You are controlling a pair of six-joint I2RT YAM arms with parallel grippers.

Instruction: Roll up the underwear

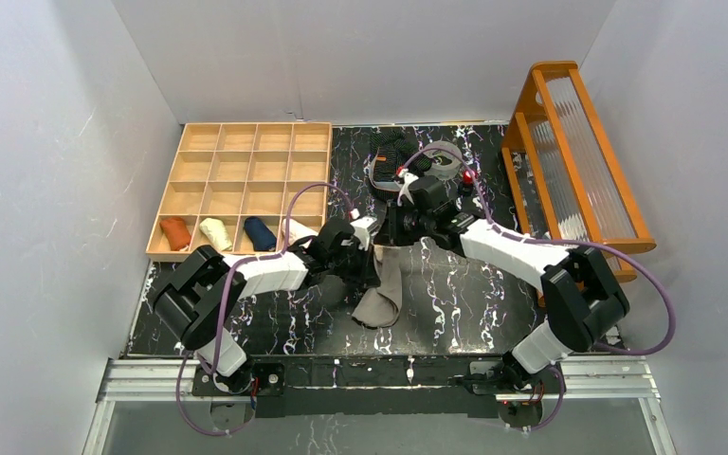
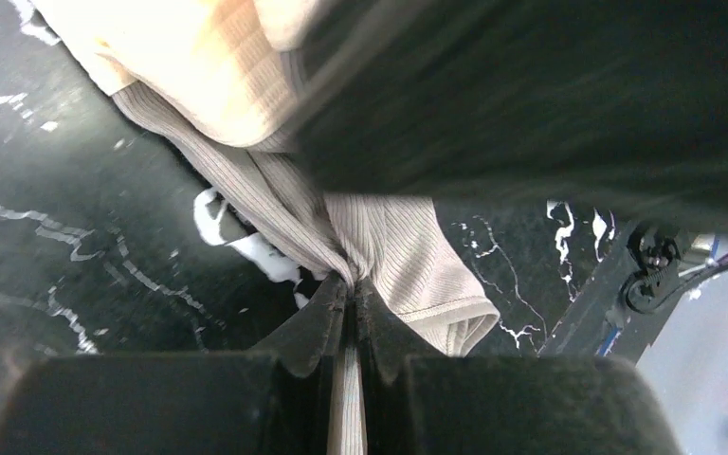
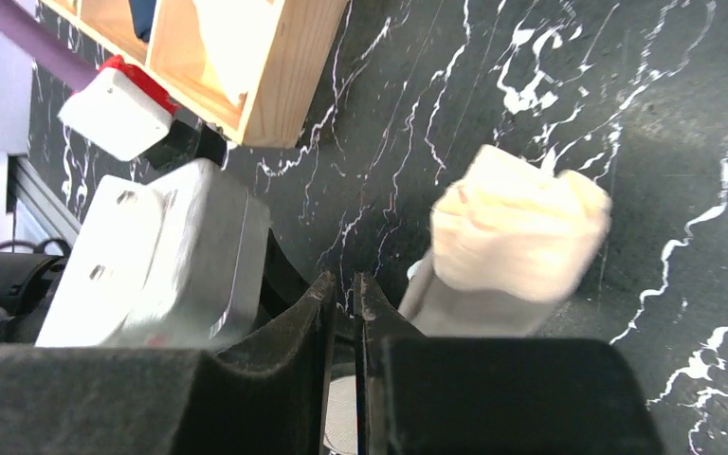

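Trailing over the black marbled tabletop point(image 1: 455, 303) between my arms, the beige-grey underwear point(image 1: 382, 294) is pinched at a bunched fold by my left pincer point(image 2: 351, 284); my right pincer point(image 3: 341, 284) shows a narrow slit, and I cannot tell whether it grips

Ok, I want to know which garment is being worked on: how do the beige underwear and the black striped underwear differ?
Colour: the beige underwear is plain, ribbed; the black underwear has thin pale stripes and a grey waistband. Place: the beige underwear lies mid-table between the arms; the black underwear lies near the far edge. Grip: the left gripper is shut on the beige underwear; nothing holds the black underwear. Both are soft cloth.
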